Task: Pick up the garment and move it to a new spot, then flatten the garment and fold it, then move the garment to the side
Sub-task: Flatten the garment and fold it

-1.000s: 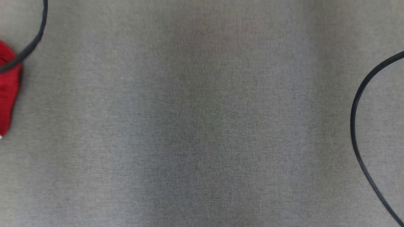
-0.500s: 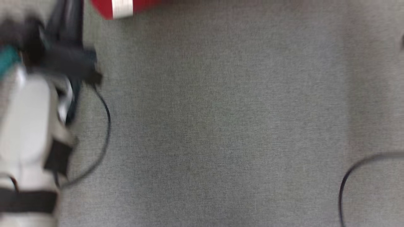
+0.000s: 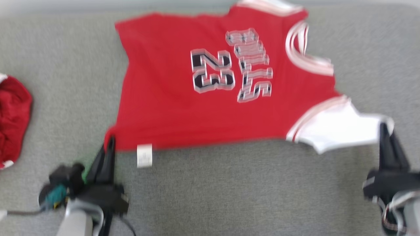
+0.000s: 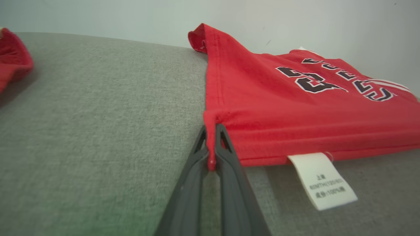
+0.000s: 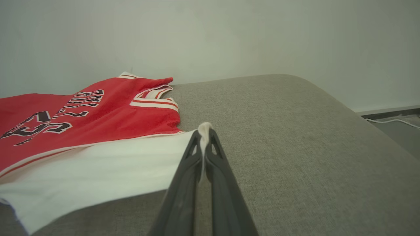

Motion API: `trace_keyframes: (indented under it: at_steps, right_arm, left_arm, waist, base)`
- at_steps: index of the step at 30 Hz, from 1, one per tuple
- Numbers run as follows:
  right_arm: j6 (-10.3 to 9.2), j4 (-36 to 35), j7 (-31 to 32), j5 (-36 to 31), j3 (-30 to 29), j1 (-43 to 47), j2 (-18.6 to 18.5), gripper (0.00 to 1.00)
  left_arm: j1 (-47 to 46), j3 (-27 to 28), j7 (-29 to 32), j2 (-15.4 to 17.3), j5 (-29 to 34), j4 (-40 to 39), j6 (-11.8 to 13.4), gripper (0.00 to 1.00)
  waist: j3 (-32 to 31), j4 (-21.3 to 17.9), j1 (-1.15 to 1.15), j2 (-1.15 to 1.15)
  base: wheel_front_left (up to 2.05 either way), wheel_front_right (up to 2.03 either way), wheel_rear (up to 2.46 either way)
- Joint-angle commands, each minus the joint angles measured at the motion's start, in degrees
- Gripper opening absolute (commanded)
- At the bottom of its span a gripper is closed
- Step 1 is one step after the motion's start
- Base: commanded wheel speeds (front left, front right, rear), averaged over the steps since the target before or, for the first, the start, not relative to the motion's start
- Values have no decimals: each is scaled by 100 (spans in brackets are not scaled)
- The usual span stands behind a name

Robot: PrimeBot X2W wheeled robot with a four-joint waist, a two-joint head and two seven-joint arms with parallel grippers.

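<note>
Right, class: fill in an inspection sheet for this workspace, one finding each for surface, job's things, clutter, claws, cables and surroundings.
Surface: grey fabric surface, bare before the jersey.
Job's things: red jersey spread print-up, white label at its near hem.
Clutter: another red cloth bunched at the left.
Claws: left claw shut on the red hem corner; right claw shut on the white corner.
Cables: pale cable on the floor.
Surroundings: pale wall behind.
</note>
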Motion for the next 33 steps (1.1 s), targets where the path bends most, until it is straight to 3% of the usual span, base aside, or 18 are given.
trace_keyframes:
  at_steps: [1, 11, 28, 33]
  right_arm:
    - [-14, 55, -5, 19, -145, 230, 32, 0]
    - [-27, 241, -6, -187, -291, 1532, 218, 0]
    - [-28, 68, -5, -278, -410, 2604, 256, 0]
    - [-30, -18, -5, -322, -213, 2917, 229, 0]
  left_arm:
    - [251, 131, -11, 42, 9, 35, 26, 0]
    - [1563, 500, -11, -85, -94, 148, 61, 0]
    - [2591, 93, -11, -86, -576, 44, 326, 0]
    - [2860, -26, -11, -92, -597, -10, 336, 0]
  waist:
    - [-521, -134, 2, 1]
    - [-1282, -159, 2, 1]
    - [-1792, -67, 2, 1]
    - [-1851, -31, 2, 1]
  base:
    - [0, 0, 0]
    - [0, 0, 0]
    - [0, 0, 0]
    - [0, 0, 0]
